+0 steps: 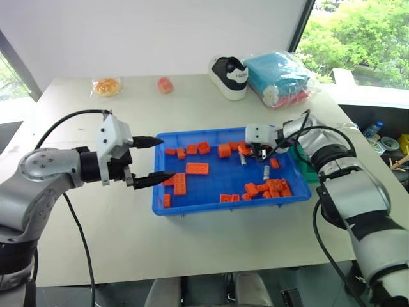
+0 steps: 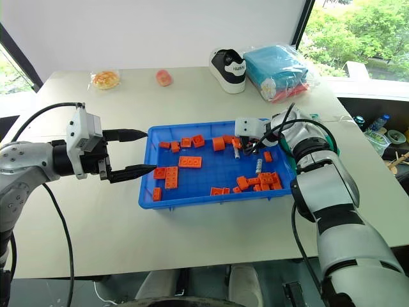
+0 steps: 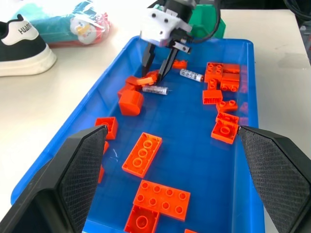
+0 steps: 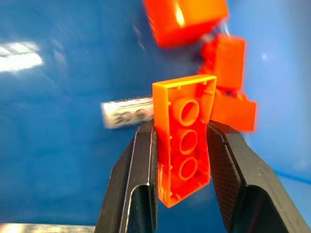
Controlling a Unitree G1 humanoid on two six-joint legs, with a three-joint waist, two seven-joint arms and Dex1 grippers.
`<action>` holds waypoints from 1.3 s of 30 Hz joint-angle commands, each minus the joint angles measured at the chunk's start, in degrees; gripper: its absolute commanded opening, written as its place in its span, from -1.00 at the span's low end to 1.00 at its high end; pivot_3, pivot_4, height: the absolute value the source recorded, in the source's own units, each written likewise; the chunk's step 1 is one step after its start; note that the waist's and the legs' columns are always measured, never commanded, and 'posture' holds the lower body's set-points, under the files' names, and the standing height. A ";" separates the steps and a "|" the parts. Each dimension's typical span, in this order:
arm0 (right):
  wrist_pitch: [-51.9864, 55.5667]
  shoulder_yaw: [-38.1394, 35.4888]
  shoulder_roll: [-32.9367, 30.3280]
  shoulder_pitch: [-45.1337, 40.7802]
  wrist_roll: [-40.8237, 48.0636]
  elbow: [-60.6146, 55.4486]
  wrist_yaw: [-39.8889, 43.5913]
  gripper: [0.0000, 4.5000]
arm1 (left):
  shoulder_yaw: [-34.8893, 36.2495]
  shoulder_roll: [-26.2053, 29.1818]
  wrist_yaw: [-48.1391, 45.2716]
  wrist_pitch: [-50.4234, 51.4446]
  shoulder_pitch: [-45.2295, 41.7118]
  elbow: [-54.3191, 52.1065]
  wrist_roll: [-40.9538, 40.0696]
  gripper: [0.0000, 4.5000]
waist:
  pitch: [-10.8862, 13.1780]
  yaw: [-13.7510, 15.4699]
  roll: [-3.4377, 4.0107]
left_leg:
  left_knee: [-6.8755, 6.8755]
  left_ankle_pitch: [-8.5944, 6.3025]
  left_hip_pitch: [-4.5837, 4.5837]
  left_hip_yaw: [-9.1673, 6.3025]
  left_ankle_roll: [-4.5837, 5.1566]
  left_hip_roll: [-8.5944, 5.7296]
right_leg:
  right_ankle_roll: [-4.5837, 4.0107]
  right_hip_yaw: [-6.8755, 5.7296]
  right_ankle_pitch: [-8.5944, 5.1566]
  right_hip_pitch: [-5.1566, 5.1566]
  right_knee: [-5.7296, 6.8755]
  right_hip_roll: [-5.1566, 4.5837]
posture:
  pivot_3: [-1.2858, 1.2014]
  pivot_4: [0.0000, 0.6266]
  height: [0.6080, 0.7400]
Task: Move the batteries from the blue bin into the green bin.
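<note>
The blue bin [image 1: 223,208] sits mid-table with several orange bricks scattered in it. Two batteries show: one [image 1: 243,158] just beside my right gripper, another [image 1: 266,171] nearer the bin's right side. My right gripper [image 4: 182,131] reaches down into the bin's far right part, shut on an orange brick [image 4: 184,141] that stands on edge between its fingers. A battery [image 4: 127,114] lies flat right behind that brick. The green bin [image 3: 204,22] stands against the blue bin's right side, largely hidden by my right arm. My left gripper [image 1: 160,160] hovers open and empty over the blue bin's left rim.
At the back of the table lie a black-and-white shoe [image 1: 230,77], a teal bagged bundle [image 1: 279,78], a snack packet [image 1: 107,86] and a small pink item [image 1: 165,84]. A cluster of bricks [image 1: 268,188] fills the bin's near right corner.
</note>
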 commanded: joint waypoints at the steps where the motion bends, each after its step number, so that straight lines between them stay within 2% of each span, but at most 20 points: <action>1: -0.64 -3.00 0.71 0.42 4.61 -4.98 5.71 -0.54 | 1.47 0.27 -0.20 -0.94 0.00 -0.81 -0.33 1.00 | 0.00 -0.04 0.00 | -0.01 0.00 0.00 0.00 0.00 0.00 | 0.00 0.00 0.00 0.00 0.00 0.00 | 0.03 -0.52 0.57; 6: 5.33 -4.68 6.13 6.77 11.61 -21.87 9.65 -0.54 | 1.32 -0.10 0.01 -0.80 0.23 -0.87 -0.63 1.00 | -0.01 -0.26 -0.01 | -0.05 0.00 0.03 -0.02 0.00 0.05 | 0.01 0.00 0.00 0.01 0.04 0.04 | 0.03 -0.52 0.57; 9: 11.40 -3.39 11.28 11.45 12.01 -31.25 4.84 -0.54 | 0.76 -0.40 -0.01 -0.99 -0.17 -0.53 -0.36 1.00 | 0.00 -0.12 0.00 | -0.08 0.00 0.05 -0.03 -0.01 0.06 | 0.01 0.00 0.00 -0.02 0.11 0.04 | 0.03 -0.52 0.57; 12: 16.40 -1.29 14.65 14.24 9.26 -34.82 -1.67 -0.54 | 0.31 -0.68 0.06 -0.79 -0.99 -0.41 -0.33 1.00 | -0.02 0.33 -0.03 | -0.04 0.01 0.04 -0.04 -0.02 0.04 | 0.01 0.00 0.00 0.01 0.10 0.03 | 0.03 -0.52 0.57; 13: 16.96 -0.52 15.02 14.99 8.36 -35.82 -3.36 -0.13 | 0.30 -0.66 -0.01 -0.69 -1.26 -0.39 -0.41 1.00 | 0.00 0.51 -0.01 | 0.00 0.01 0.01 -0.06 -0.02 0.02 | 0.01 0.00 0.00 0.00 0.09 0.02 | 0.03 -0.52 0.57; 14: 17.37 0.09 15.03 15.68 7.70 -37.03 -4.66 0.03 | 0.32 -0.61 -0.07 -0.61 -1.44 -0.40 -0.48 1.00 | 0.02 0.73 0.03 | 0.01 0.00 -0.01 -0.10 -0.02 -0.02 | 0.00 0.00 0.00 -0.02 0.06 0.01 | 0.03 -0.52 0.57; 17: 21.84 -0.10 14.47 17.26 6.91 -41.99 -8.93 0.68 | 0.63 -0.33 -0.42 -0.60 -1.62 -0.07 -0.55 1.00 | 0.01 1.20 0.01 | 0.03 0.00 0.00 -0.13 -0.02 -0.05 | -0.05 0.00 -0.03 -0.14 0.00 0.01 | 0.03 -0.52 0.57; 19: 27.28 -1.86 13.04 19.21 7.42 -48.68 -10.97 0.68 | 0.90 -0.19 -0.45 -0.70 -1.07 -0.36 -0.50 1.00 | -0.03 1.24 -0.05 | 0.03 0.00 -0.03 -0.12 -0.02 -0.05 | -0.02 0.03 -0.02 -0.08 0.01 0.01 | 0.03 -0.52 0.57; 22: 47.63 -8.33 9.14 26.20 10.29 -70.80 -12.23 0.68 | 1.66 0.05 -0.49 -0.72 0.20 -0.82 -0.63 1.00 | -0.04 1.60 -0.06 | 0.02 0.00 -0.13 -0.13 -0.02 -0.04 | 0.00 0.03 0.00 -0.10 0.05 0.01 | 0.03 -0.52 0.57; 24: 58.49 -10.02 7.31 30.93 10.89 -81.91 -13.36 0.68 | 1.99 0.10 -0.59 -0.87 0.86 -1.00 -0.69 1.00 | -0.07 1.59 -0.12 | 0.02 0.01 -0.23 -0.15 -0.02 -0.04 | 0.01 0.02 0.00 -0.14 0.05 0.01 | 0.03 -0.52 0.57; 29: 80.25 -11.82 5.19 41.20 12.65 -98.88 -17.94 0.68 | 1.05 -0.51 -0.89 -1.06 0.24 -0.50 -0.64 1.00 | -0.18 1.46 -0.28 | -0.03 -0.02 -0.17 -0.11 -0.02 0.01 | -0.07 0.01 -0.27 -0.20 -0.08 0.01 | 0.03 -0.52 0.57; 33: 86.84 -12.71 5.84 44.78 14.87 -100.90 -22.71 0.68 | 0.07 -0.96 -1.74 -1.01 -0.81 -0.02 -0.87 1.00 | -0.18 1.48 -0.28 | -0.03 -0.02 -0.20 -0.09 -0.01 0.03 | -0.09 0.01 -0.36 -0.29 -0.03 0.00 | 0.03 -0.52 0.57; 39: 82.80 -15.26 10.67 40.96 17.69 -89.34 -31.31 0.68 | -1.56 -1.55 -2.86 -0.78 -3.54 1.39 -0.46 1.00 | -0.19 1.51 -0.31 | 0.01 -0.01 -0.22 -0.08 -0.01 0.02 | -0.09 0.00 -0.36 -0.29 -0.04 0.01 | 0.03 -0.52 0.57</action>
